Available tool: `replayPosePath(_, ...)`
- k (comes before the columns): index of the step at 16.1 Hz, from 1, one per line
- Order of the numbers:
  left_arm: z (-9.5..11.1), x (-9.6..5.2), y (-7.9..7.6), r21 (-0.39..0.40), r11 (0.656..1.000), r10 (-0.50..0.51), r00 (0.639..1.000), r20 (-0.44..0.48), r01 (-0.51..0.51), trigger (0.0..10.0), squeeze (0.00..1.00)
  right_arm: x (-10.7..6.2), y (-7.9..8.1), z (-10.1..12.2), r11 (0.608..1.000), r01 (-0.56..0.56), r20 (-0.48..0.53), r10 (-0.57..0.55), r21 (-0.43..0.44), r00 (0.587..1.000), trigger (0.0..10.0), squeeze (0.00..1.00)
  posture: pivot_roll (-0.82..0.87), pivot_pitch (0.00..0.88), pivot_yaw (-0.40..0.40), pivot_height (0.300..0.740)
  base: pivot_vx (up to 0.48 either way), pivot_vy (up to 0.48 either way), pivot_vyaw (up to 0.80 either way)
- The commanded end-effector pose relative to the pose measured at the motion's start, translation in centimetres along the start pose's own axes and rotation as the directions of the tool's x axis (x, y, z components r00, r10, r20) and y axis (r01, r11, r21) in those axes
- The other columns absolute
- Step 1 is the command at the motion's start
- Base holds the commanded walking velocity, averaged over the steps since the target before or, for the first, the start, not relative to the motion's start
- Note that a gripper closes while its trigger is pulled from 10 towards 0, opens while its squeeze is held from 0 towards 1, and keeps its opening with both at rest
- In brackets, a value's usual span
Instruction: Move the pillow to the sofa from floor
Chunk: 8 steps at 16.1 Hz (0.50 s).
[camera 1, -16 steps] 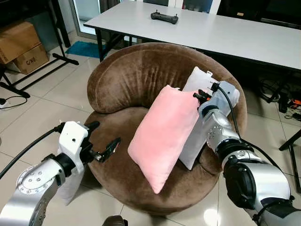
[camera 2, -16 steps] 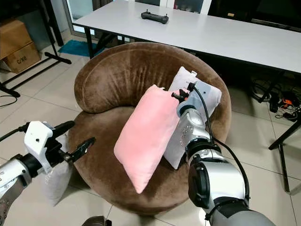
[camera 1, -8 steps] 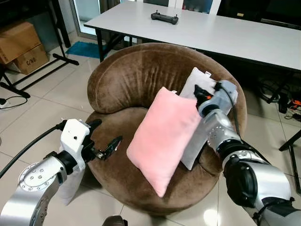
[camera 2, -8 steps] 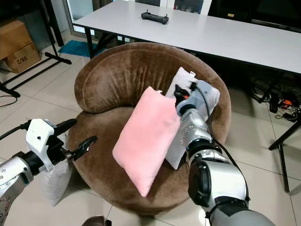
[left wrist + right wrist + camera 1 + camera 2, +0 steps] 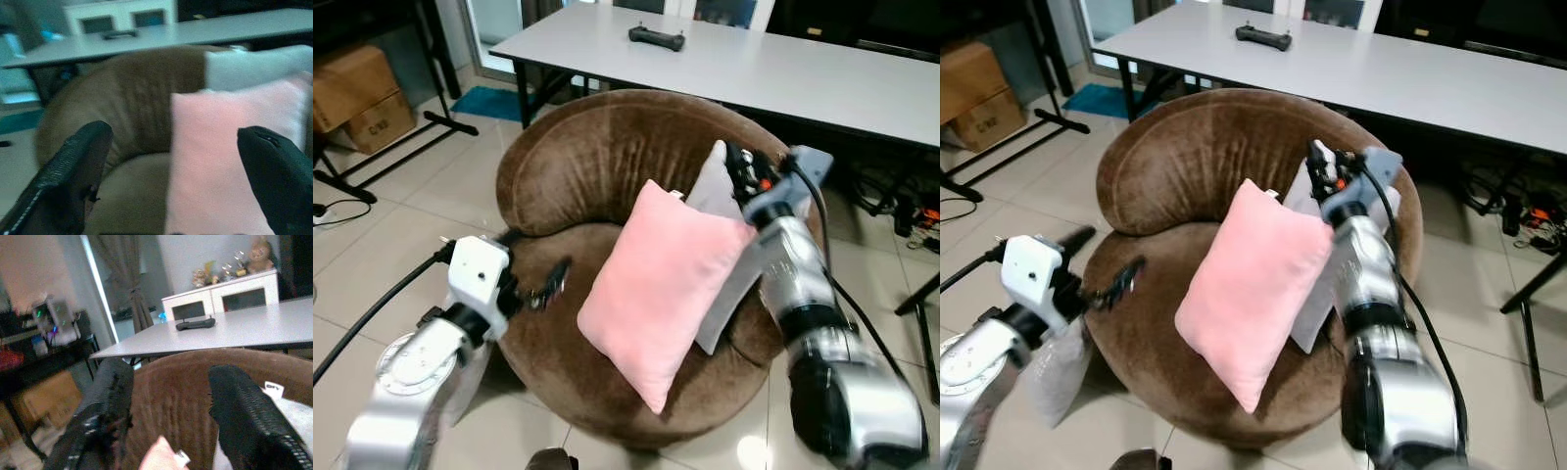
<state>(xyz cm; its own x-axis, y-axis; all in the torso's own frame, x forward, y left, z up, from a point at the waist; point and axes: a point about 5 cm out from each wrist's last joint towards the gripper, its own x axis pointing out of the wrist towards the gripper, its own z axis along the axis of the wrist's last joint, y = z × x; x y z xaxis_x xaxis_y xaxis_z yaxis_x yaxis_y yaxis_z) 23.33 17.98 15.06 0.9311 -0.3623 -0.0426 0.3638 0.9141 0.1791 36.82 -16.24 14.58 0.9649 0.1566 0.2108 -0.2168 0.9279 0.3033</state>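
My left gripper (image 5: 166, 161) hovers low by the left side of the round brown velvet sofa (image 5: 597, 157), its two black fingers spread wide apart with nothing between them. Tucked against my left forearm, down beside the sofa's base, rests a pale grey cushion (image 5: 1056, 372) on the tiled floor (image 5: 401, 225). In the sofa's seat the soft pink rectangular pillow (image 5: 661, 279) stands tilted on one corner, leaning back against a white pillow (image 5: 724, 264) that rests along the sofa's right side. My right gripper (image 5: 168, 411) is above the pink pillow's upper edge, just beside the white pillow's top, fingers parted and holding nothing. Behind the sofa runs a long white table (image 5: 773, 69) with a black handheld controller (image 5: 656, 37) lying on it. Cardboard boxes (image 5: 357, 93) sit far off on my left.
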Motion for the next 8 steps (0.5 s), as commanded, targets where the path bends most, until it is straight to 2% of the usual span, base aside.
replayPosePath(1, 0.2, 0.3, 0.1, 0.059, 0.996, 0.074, 0.997, 0.007, -0.074, 10.0, 0.00, -0.9, 0.6, 0.1, 0.998, -0.032, -0.022, 0.031, -0.045, 0.999, 10.0, 0.19, 0.15, 0.000, -0.052, 0.740, 0.000, 0.000, 0.00)
replayPosePath(2, 0.2, 0.4, 0.0, 0.080, 0.991, 0.108, 0.994, 0.010, -0.108, 10.0, 0.00, -2.0, 0.8, -0.1, 0.997, -0.029, -0.050, 0.025, -0.070, 0.998, 10.0, 0.00, 0.15, 0.000, -0.060, 0.740, 0.000, 0.000, 0.00)
replayPosePath(4, 0.1, 0.4, 0.3, 0.103, 0.980, 0.173, 0.985, 0.008, -0.172, 10.0, 0.00, -4.3, 1.5, -0.3, 0.995, -0.013, -0.081, 0.005, -0.097, 0.997, 10.0, 0.00, 0.15, 0.000, -0.064, 0.740, 0.000, 0.000, 0.00)
replayPosePath(6, 0.0, 0.4, 0.3, 0.109, 0.975, 0.195, 0.981, 0.011, -0.195, 10.0, 0.00, -6.2, 1.7, -0.4, 0.991, 0.033, -0.078, -0.044, -0.129, 0.996, 10.0, 0.00, 0.14, 0.000, -0.064, 0.740, 0.000, 0.000, 0.00)
replayPosePath(7, 0.0, 0.5, 0.2, 0.107, 0.974, 0.198, 0.980, 0.017, -0.199, 10.0, 0.00, -7.1, 1.5, -0.7, 0.986, 0.070, -0.080, -0.083, -0.149, 0.993, 10.0, 0.00, 0.13, 0.000, -0.063, 0.740, 0.000, 0.000, 0.00)
replayPosePath(8, 0.0, 0.6, 0.1, 0.098, 0.972, 0.214, 0.976, 0.030, -0.216, 10.0, 0.00, -8.9, 1.0, -1.1, 0.973, 0.133, -0.117, -0.156, -0.187, 0.981, 10.0, 0.00, 0.12, 0.000, -0.060, 0.740, 0.000, 0.307, 0.00)
